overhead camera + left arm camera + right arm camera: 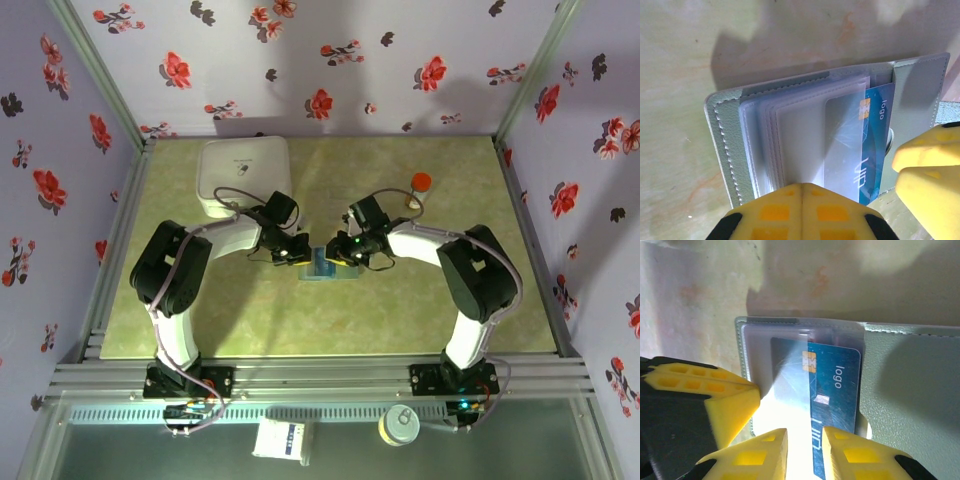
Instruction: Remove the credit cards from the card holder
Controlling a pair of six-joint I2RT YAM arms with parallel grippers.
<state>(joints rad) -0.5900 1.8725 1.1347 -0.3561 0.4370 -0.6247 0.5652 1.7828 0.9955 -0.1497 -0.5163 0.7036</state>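
The card holder (322, 270) lies open on the table's middle, grey-green panels (722, 135) spread flat (910, 390). Clear sleeves (800, 125) are stacked on one panel. A blue credit card (879, 150) marked "logo" sticks partway out of a sleeve (840, 385). My left gripper (803, 189) is shut, its tip pressing down on the sleeves beside the card. It comes in from the left in the right wrist view (752, 395). My right gripper (805, 455) stands narrowly open over the card's near edge, a bright gap between its fingers. Both grippers meet over the holder (300, 252) (346, 250).
A white rounded box (243, 172) stands at the back left. A red-capped small object (421, 181) stands at the back right. Flowered walls close in three sides. A white packet (282, 440) and a round tin (400, 427) lie beyond the table's near edge.
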